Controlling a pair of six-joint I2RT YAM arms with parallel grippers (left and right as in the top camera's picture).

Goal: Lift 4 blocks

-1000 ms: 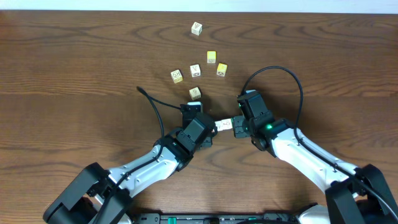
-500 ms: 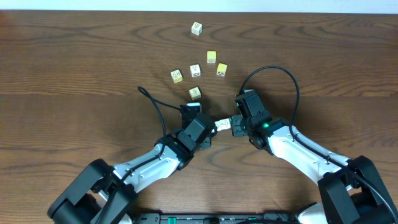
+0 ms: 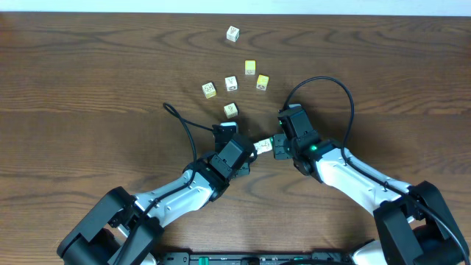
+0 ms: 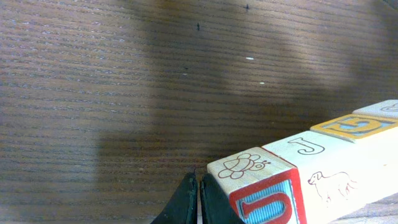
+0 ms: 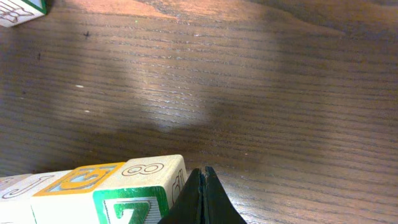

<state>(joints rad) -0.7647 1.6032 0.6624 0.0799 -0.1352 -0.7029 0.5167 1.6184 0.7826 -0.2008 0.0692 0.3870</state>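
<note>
Dark wooden table (image 3: pixel 88 73) seen from above, with both arms meeting at its centre. A row of four blocks (image 3: pixel 265 146) lies end to end, squeezed lengthwise between the two arms. The left gripper (image 4: pixel 199 198) has its fingers pressed fully together with nothing between them, and it butts against the red-faced block (image 4: pixel 261 186) at the row's 9 o'clock end. The right gripper (image 5: pixel 203 193) is likewise closed and empty, and it butts against the green-faced block (image 5: pixel 134 202) at the 3 o'clock end. The row appears clear of the table, with shadow beneath it. Six loose cubes (image 3: pixel 231 82) sit well apart, toward 11 to 12 o'clock.
</note>
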